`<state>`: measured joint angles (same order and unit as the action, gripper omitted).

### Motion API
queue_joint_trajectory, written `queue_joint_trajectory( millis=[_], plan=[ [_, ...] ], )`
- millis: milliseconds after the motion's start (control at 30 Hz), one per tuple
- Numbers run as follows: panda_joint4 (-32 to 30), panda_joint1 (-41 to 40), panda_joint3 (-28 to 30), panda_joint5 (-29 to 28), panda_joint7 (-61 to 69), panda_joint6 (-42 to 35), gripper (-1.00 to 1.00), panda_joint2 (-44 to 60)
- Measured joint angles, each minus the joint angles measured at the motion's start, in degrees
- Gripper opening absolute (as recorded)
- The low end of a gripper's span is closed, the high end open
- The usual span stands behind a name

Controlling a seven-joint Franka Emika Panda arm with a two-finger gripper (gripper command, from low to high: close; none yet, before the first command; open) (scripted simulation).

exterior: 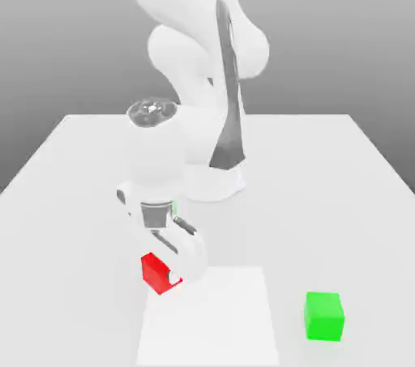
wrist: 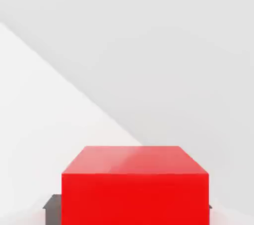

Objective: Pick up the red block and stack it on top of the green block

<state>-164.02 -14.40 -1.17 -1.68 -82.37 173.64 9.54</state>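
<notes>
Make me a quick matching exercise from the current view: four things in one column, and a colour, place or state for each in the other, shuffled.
Things
1. Red block
2. Green block
3. White square
4. Gripper

Descriptions
A. shut on a block
B. flat on the table, between the two blocks
C. between the fingers
D. at the exterior view's right, apart from the arm

Pairs: 1-C, 2-D, 3-B, 4-A

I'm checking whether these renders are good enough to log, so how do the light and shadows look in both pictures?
Exterior view: bright, even light, pale arm nearly blending into the pale table, a shiny highlight on its rounded joint cap; hand view: a soft pale sheen on the red block's upper face, faint reddish tint beside its base.
</notes>
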Motion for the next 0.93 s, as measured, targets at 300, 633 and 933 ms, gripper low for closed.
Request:
queue_joint_trajectory(
  millis=[300,633,933],
  plan=[
    [1.22,5.29,-2.08,1.76,6.61,-13.76,-1.00,-12.49],
    [17.02,22.87,-11.93,-0.04,31.93,-23.29,-1.00,-6.09],
    [19.23,24.91,-10.05,-5.67,30.69,-15.31,1.00,4.40]
  ],
)
